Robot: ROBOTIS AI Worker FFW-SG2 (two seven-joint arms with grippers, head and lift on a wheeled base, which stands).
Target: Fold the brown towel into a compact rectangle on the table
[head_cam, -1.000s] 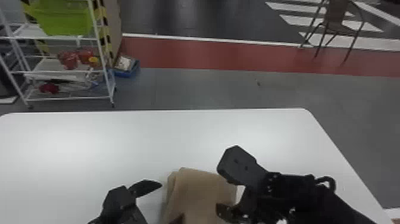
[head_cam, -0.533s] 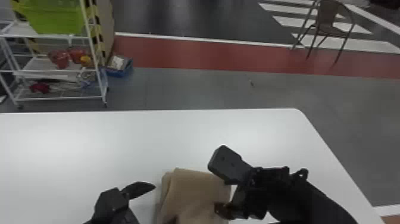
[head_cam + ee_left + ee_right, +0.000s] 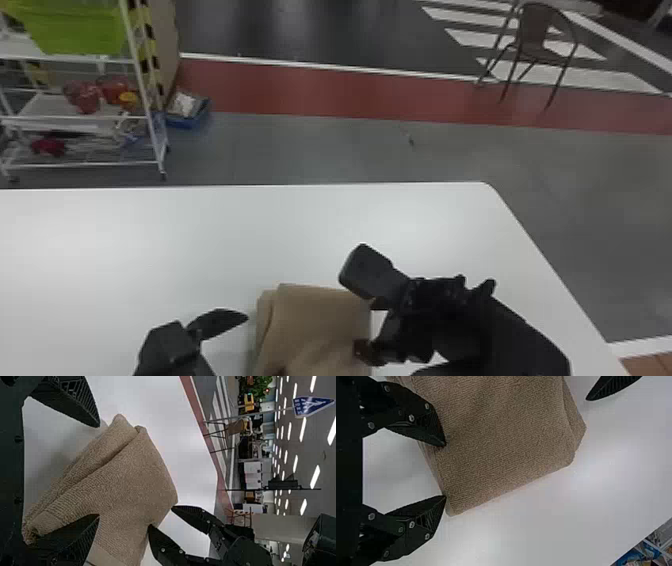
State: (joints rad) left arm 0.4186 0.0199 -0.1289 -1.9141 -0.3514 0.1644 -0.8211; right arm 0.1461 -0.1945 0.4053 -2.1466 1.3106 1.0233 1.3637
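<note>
Brown towel folded in layers on the white tabletop

It lies well in from the far edge, left of the far right corner; the left hand is open at the towel's left side, one finger over the cloth, and the right hand is open too, its fingertips at the towel's right edge

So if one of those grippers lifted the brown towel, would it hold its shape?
Probably not: the towel has soft, rounded folds, so it would likely droop. Its ribbed, fuzzy weave suggests it wouldn't slip easily. The loose layers might also unfold.
</note>
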